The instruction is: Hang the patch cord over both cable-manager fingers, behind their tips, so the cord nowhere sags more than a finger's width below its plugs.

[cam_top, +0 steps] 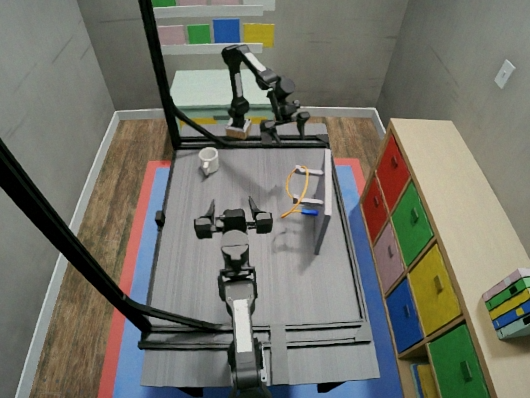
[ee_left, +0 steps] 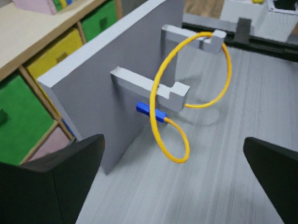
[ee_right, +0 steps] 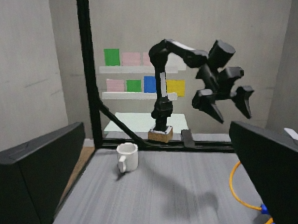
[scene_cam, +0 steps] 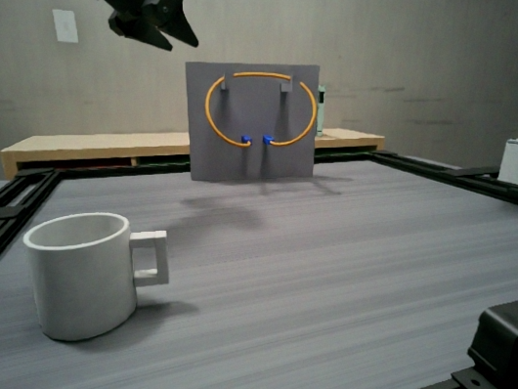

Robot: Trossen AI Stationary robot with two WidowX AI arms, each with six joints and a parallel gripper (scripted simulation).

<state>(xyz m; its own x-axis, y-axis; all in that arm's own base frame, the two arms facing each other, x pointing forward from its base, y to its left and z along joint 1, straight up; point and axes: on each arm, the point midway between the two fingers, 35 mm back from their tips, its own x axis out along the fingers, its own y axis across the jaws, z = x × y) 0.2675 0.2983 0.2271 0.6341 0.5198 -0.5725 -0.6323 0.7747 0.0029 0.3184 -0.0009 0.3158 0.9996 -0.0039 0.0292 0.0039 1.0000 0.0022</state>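
Patch cord: the orange patch cord (cam_top: 308, 184) (scene_cam: 207, 108) (ee_left: 152, 115) (ee_right: 231, 182) hangs in a loop over both cable-manager fingers, near the desk's long edge on the shelf side.
Cable-manager fingers: 2 light grey pegs with raised tips (cam_top: 308, 201) (scene_cam: 286, 87) (ee_left: 135, 80) jut from the board; the cord crosses each between tip and board.
Plugs: 2 blue plugs (cam_top: 309, 212) (scene_cam: 268, 140) (ee_left: 142, 107) (ee_right: 265, 209) sit side by side, apart, below the fingers; the cord dips just a little under them (only slightly, in the exterior view).
Board: the upright grey panel (cam_top: 323, 225) (scene_cam: 254, 112) (ee_left: 95, 85) stands along that same long edge of the grey desk (cam_top: 200, 280) (scene_cam: 342, 293) (ee_left: 250, 100) (ee_right: 100, 200).
Left gripper: the black left gripper (cam_top: 288, 139) (scene_cam: 184, 47) (ee_left: 173, 142) (ee_right: 236, 120) is in the air by the left arm's short edge, its 2 fingers spread and released, well apart from the cord.
Right gripper: the black right gripper (cam_top: 232, 200) (ee_right: 157, 128) is above the desk's middle, well in from every edge (pointing toward the left arm's side); its 2 fingers are wide apart, grasping nothing.
Mug: the white mug (cam_top: 208, 160) (scene_cam: 83, 283) (ee_right: 128, 157) stands upright near the corner between the left arm's short edge and the long edge opposite the board.
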